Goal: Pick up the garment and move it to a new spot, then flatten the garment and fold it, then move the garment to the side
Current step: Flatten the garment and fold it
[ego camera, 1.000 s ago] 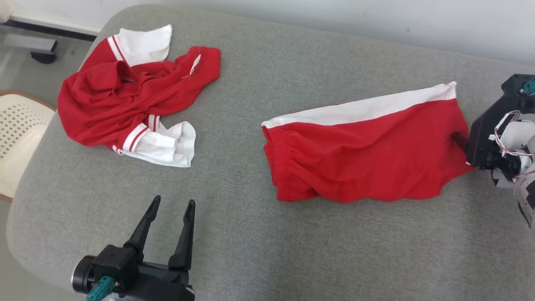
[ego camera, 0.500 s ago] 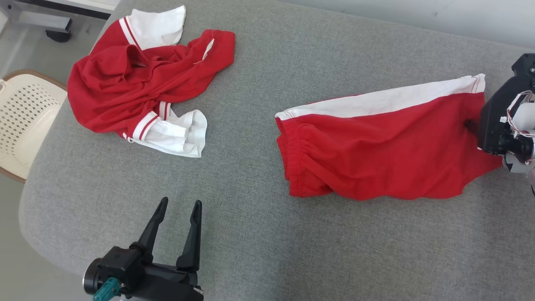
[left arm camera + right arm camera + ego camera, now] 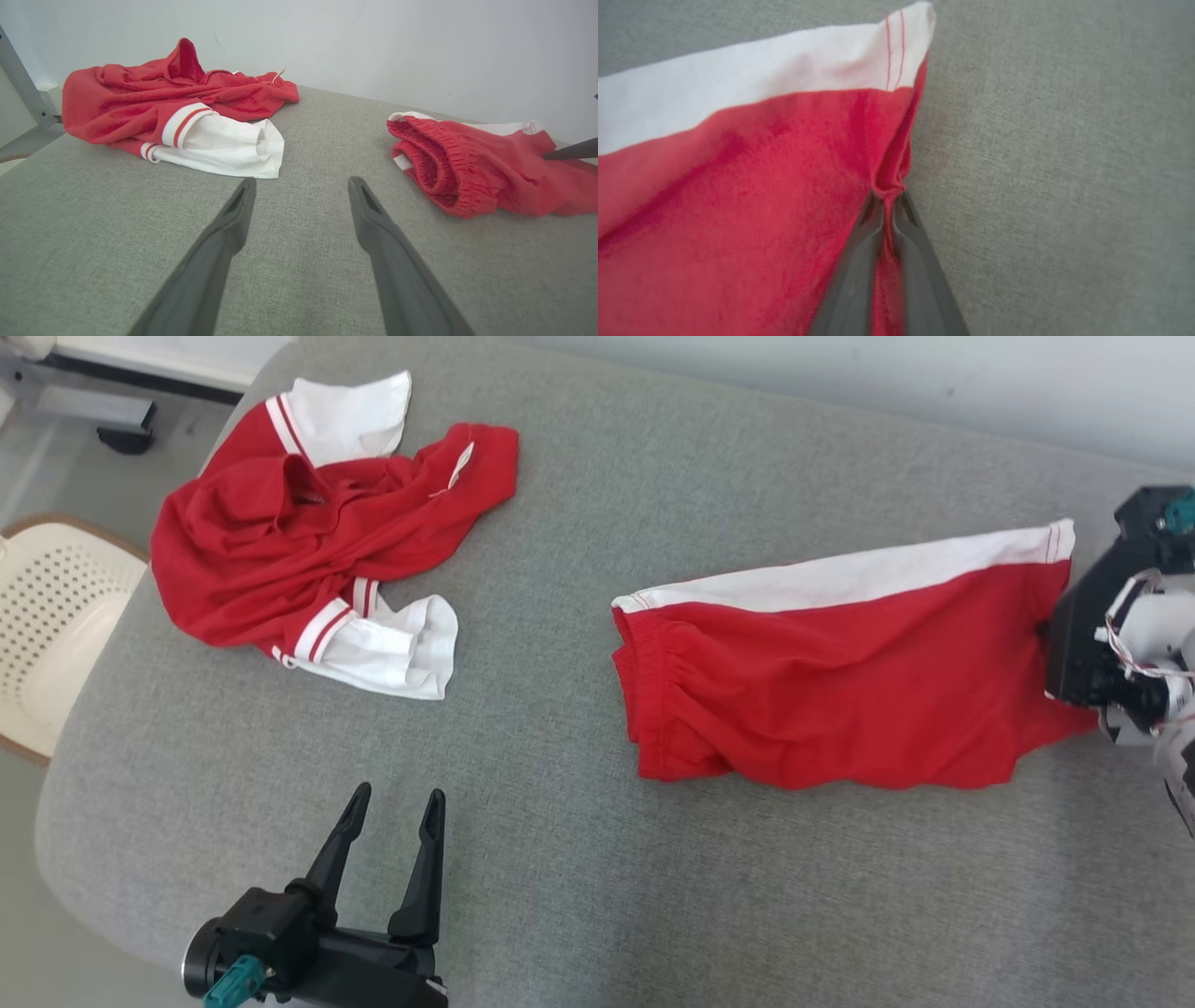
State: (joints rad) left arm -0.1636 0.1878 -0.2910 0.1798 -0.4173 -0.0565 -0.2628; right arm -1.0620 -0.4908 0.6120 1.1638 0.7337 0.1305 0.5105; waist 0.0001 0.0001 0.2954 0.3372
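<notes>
By the cushion's (image 3: pixel 560 896) right edge, the right gripper (image 3: pixel 888 196) pinches the shorts' (image 3: pixel 840 691) hem; the left gripper (image 3: pixel 392 798) hovers at the front, fingers spread.

Soft, even light is spreading over everything, casting only faint shadows; the red shorts (image 3: pixel 738 210) are blurring slightly in the close right wrist view.
</notes>
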